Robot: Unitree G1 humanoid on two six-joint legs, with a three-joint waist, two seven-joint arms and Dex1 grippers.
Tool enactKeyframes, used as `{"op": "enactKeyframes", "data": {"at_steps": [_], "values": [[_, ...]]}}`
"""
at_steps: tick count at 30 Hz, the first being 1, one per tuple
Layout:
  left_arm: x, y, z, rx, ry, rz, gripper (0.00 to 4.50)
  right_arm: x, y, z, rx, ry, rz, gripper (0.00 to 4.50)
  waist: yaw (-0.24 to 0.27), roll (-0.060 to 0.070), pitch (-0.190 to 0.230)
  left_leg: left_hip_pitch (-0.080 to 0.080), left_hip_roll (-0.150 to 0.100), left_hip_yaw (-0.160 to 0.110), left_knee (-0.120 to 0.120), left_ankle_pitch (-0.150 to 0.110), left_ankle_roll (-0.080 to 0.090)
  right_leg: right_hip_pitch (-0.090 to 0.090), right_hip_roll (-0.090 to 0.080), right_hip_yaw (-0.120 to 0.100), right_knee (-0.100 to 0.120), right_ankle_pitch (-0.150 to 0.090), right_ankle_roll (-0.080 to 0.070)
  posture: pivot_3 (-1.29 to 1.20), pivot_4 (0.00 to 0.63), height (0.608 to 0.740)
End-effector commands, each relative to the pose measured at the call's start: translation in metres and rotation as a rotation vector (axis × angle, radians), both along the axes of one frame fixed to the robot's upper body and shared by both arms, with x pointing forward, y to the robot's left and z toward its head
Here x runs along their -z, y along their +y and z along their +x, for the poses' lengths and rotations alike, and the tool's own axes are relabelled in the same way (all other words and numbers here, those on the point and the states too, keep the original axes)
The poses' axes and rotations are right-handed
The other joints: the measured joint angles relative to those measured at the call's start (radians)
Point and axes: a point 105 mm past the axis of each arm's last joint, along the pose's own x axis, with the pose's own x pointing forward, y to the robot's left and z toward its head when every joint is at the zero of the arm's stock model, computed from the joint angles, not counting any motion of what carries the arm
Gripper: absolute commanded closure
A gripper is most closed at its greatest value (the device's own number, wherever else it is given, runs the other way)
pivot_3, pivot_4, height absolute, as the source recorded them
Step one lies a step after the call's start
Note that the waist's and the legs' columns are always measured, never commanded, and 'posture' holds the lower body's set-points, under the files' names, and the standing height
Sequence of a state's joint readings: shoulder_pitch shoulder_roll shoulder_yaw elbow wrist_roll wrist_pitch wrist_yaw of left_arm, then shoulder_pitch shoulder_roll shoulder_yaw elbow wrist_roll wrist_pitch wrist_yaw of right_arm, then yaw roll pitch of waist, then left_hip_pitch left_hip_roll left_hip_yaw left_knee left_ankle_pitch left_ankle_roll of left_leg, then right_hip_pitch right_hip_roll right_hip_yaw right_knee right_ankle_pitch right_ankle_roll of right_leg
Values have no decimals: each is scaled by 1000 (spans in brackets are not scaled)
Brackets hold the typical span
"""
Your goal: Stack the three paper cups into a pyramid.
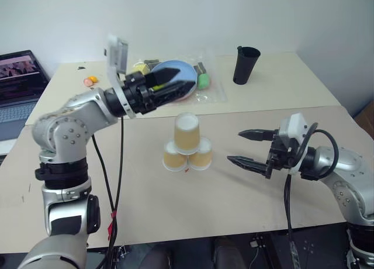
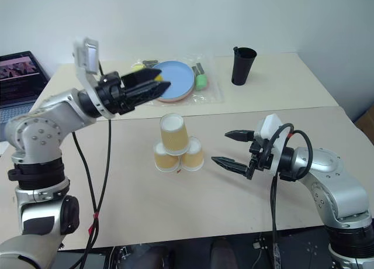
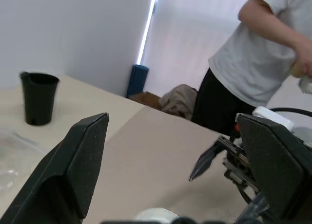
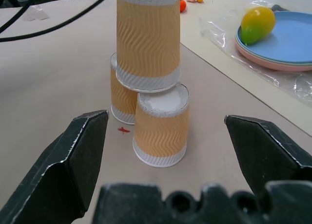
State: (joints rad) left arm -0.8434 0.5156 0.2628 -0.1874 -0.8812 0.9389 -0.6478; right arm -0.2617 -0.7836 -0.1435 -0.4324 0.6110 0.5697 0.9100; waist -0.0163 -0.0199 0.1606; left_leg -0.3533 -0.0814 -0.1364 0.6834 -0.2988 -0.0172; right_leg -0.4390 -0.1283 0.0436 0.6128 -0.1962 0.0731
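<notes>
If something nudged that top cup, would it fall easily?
Probably. The top cup is upside down, resting only on the bases of the two lower cups, so a light push likely topples it. It looks like thin paper: light, easily crushed, apt to roll in a curve.

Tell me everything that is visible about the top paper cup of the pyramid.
The top paper cup is a small tapered cup, standing upside down with its white round base up. Its side looks like ribbed paper, pale yellow-orange with a wavy pattern, and a white band runs around the rim. Its rim rests on the bases of the two lower cups, which stand on the beige table. Neither pincer touches it.
</notes>
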Motion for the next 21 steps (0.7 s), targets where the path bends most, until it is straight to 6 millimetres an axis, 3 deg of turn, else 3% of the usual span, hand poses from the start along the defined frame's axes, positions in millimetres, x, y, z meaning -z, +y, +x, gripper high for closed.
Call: {"op": "enactKeyframes", "data": {"at_steps": [1,3,6,13,17,21], "values": [[12,56,24,-411,0,-16,58,-15,-28,7,140,-83,33,0,1,0,0,1,0,0,0,0,0,0,0,1,0,0,0,0,150,740],[38,80,30,-589,66,9,58,-18,-50,15,267,-134,52,0,2,0,0,1,0,1,0,0,0,0,0,1,0,0,0,0,150,740],[67,98,27,-704,116,36,58,-14,-77,20,407,-146,72,0,5,0,0,1,0,1,0,0,0,0,0,2,0,0,-1,0,150,740],[145,140,4,-1018,176,133,58,17,-149,17,840,-152,161,0,19,0,0,0,0,1,-2,0,0,-1,0,2,-1,1,-1,0,150,740],[171,164,-5,-1209,192,162,58,39,-167,11,1018,-139,221,0,23,0,0,1,1,2,-2,0,0,0,0,2,-1,2,-2,0,150,740],[191,168,-13,-1286,188,203,58,51,-172,10,1115,-125,286,0,21,0,0,3,1,3,-2,-1,2,1,0,2,0,6,-4,0,150,740]]}}
